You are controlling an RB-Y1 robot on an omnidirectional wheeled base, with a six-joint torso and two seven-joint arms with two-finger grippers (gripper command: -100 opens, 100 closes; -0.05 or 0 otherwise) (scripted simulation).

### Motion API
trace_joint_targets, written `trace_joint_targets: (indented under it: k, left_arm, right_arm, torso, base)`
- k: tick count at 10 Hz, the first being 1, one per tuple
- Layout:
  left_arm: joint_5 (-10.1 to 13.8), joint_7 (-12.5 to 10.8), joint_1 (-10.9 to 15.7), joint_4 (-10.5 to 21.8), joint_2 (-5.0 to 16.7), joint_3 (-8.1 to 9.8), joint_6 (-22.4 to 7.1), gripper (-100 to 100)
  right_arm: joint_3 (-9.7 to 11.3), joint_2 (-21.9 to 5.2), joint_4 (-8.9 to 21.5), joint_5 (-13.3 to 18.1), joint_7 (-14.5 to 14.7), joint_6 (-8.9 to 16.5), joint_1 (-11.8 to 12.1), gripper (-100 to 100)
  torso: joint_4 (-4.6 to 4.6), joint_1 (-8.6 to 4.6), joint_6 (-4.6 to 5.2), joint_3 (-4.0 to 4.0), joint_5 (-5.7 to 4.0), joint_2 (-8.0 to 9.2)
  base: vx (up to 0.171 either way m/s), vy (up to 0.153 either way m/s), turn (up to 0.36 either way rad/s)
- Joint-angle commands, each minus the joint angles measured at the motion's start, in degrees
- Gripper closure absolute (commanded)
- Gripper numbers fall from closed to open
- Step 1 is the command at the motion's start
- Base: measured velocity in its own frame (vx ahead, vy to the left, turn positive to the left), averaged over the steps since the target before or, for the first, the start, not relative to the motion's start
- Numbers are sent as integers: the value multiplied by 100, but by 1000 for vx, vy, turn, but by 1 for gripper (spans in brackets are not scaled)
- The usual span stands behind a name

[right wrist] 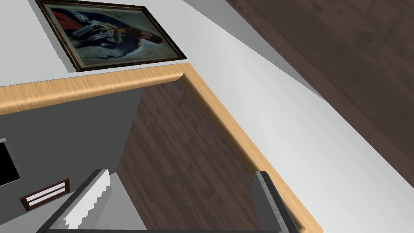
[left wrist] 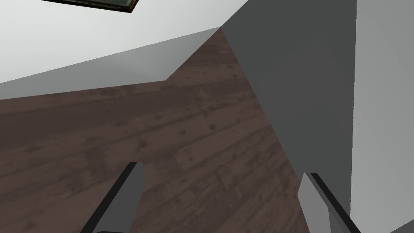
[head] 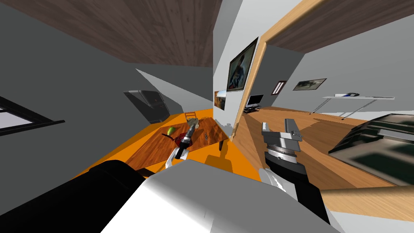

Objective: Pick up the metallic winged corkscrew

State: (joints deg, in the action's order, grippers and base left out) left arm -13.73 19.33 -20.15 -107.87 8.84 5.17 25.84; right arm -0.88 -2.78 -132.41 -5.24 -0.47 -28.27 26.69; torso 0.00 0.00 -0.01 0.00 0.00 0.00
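This is a home's living area: a framed portrait [head: 242,69] hangs on the white wall beside a wood-trimmed doorway [head: 254,77], a television [head: 255,99] sits on a low stand beyond it, and a wooden counter [head: 155,150] stands on an orange floor [head: 242,166].

2 arms, pale and dark by turns
The right forearm [head: 289,174] is black, capped by a ribbed silver ring [head: 281,153]. The grey right gripper [head: 278,124] carries 2 flat fingers [head: 292,126]. The left forearm [head: 180,150] runs white, then black. The left gripper [left wrist: 222,169] has 2 pale grey, dark-edged blades.
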Motion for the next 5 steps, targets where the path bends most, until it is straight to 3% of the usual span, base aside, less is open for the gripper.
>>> trace_joint_targets:
  k: [1, 4, 5]
  left_arm:
    - [-154, 174, 145, 286, 93, 72, -37, -100]
    - [-294, 335, 248, 785, 157, 128, -35, -100]
    - [-436, 497, 352, 946, 220, 181, -32, -100]
  right_arm:
    - [0, 0, 0, 0, 0, 0, 0, 0]
    - [0, 0, 0, 0, 0, 0, 0, 0]
    - [0, 0, 0, 0, 0, 0, 0, 0]
  torso:
    - [0, 0, 0, 0, 0, 0]
    - [0, -1, 2, -1, 0, -2]
    - [0, -1, 0, -1, 0, -2]
  base:
    - [-1, -7, -71]
    - [2, -6, -50]
    - [6, -8, -80]
